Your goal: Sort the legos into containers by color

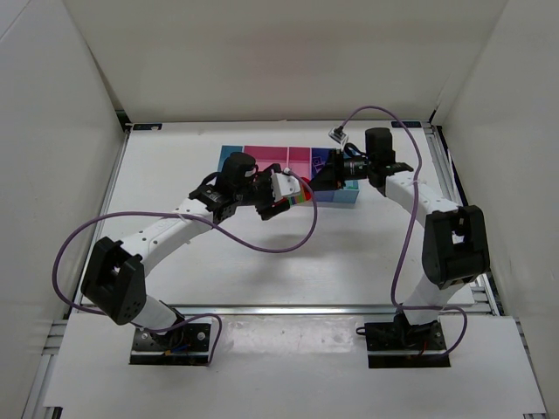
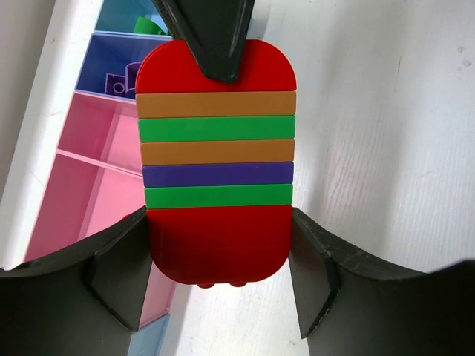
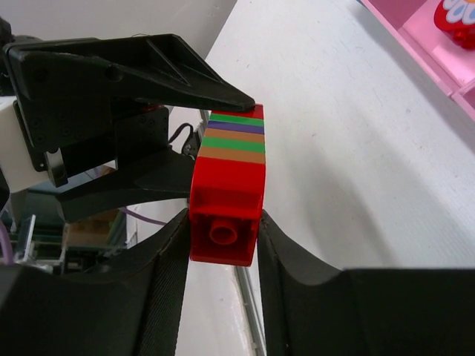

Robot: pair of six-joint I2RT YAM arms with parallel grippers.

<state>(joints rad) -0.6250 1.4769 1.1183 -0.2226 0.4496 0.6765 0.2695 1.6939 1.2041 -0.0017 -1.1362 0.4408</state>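
Filling the bottom of the left wrist view with the left jaws, spread fairly wide and clamping the broad sides of the near red end of a stack of bricks (image 2: 215,170). Holding that stack in the air above the white bench (image 2: 386,148), close to the row of bins (image 2: 95,159). Showing bands of red, orange, green, orange, purple, green, red. Pinching the far red end with the right jaws, drawn narrow across its thin sides. Spotting purple bricks (image 2: 119,80) in the dark blue bin, a green brick (image 2: 152,22) in the light blue bin beside it, a red piece (image 3: 459,16) in a pink bin.
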